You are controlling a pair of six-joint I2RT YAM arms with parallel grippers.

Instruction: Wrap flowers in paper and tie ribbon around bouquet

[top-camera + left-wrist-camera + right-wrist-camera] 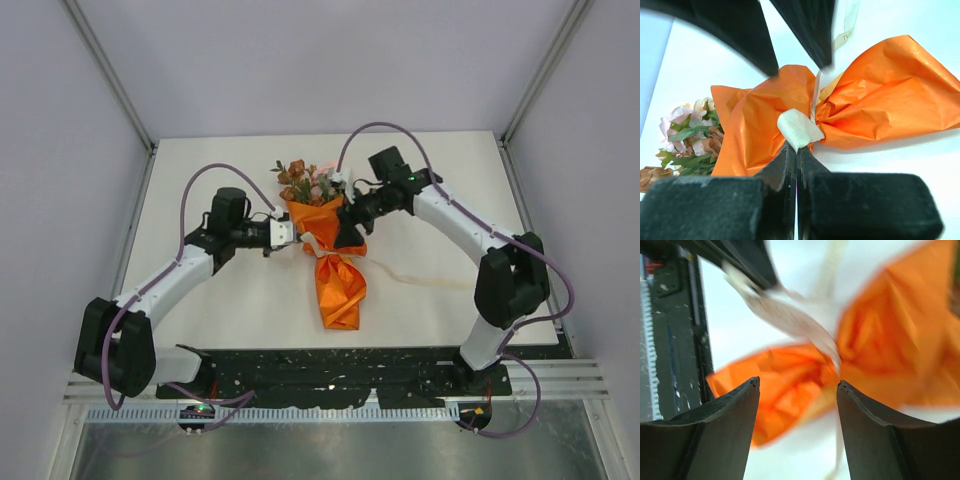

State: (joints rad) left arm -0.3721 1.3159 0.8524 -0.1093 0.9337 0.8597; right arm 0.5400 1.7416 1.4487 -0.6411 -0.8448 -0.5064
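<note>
The bouquet (pixel 335 262) lies in the middle of the table (pixel 230 290). Its flowers (pixel 305 183) point to 12 o'clock and the twisted end of the orange paper (pixel 338 290) points to 6 o'clock. The cream ribbon (pixel 420 278) goes around the narrow waist of the paper, and one long end trails on the table toward 4 o'clock.

The left gripper (pixel 292 235) is at 9 o'clock of the waist. In the left wrist view its jaws are clenched, and their tips (pixel 796 150) pinch a folded piece of the ribbon (pixel 799 130) just beside the paper (pixel 890 100).

The right gripper (pixel 345 225) is at 2 o'clock of the waist, above the paper. In the right wrist view its jaws (pixel 797 385) are released and stand apart with nothing between them. The paper (pixel 785 375) and a blurred ribbon strip (pixel 790 320) lie beyond them.
</note>
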